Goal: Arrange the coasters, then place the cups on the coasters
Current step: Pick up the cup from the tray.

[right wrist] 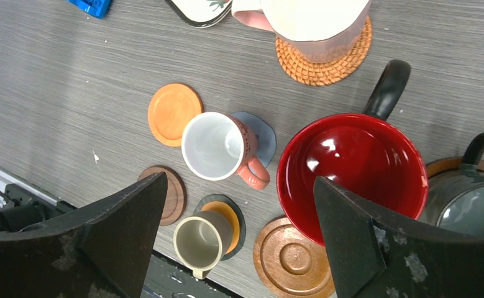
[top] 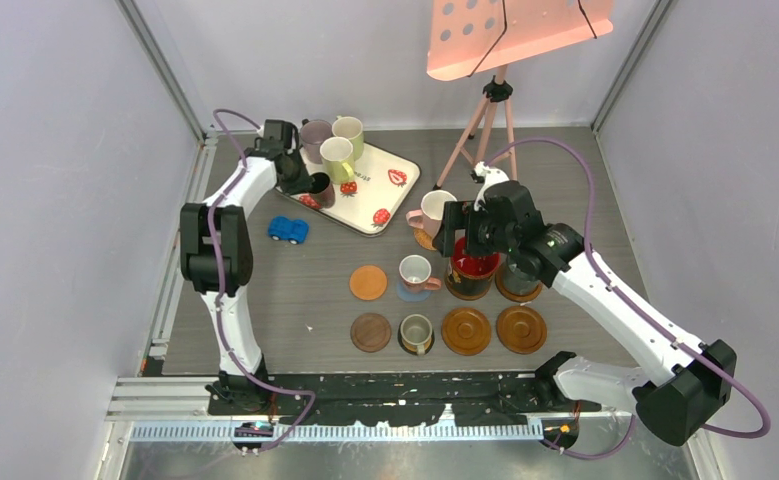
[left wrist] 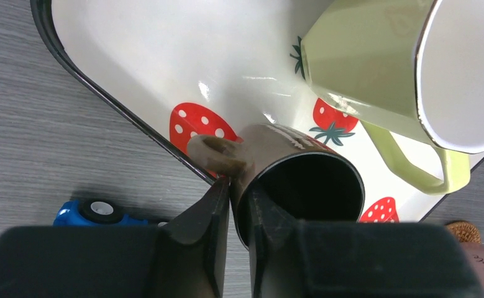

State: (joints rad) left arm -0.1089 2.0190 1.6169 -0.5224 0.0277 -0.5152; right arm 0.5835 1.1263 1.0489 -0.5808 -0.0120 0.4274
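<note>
My left gripper (left wrist: 238,186) is shut on the wall of the small black cup (left wrist: 307,186), one finger inside the rim and one outside. The cup leans at the near edge of the strawberry tray (top: 390,205), beside the yellow-green cup (left wrist: 376,68). My right gripper (right wrist: 239,180) hangs open and empty above the coasters. Below it stand the red-inside cup (right wrist: 351,174), a pink-handled cup (right wrist: 214,146) on a blue coaster and a beige cup (right wrist: 199,242) on the black, orange-centred coaster (right wrist: 233,217). The orange coaster (right wrist: 174,113), the dark wood one (right wrist: 174,195) and two glossy brown ones (top: 466,330) (top: 521,329) are bare.
A mauve cup (top: 315,135) and a cream cup (top: 348,130) stand at the tray's far end. A blue toy car (top: 288,229) lies left of the tray. A pink cup (top: 433,212) sits on a woven coaster. A tripod (top: 490,120) stands at the back.
</note>
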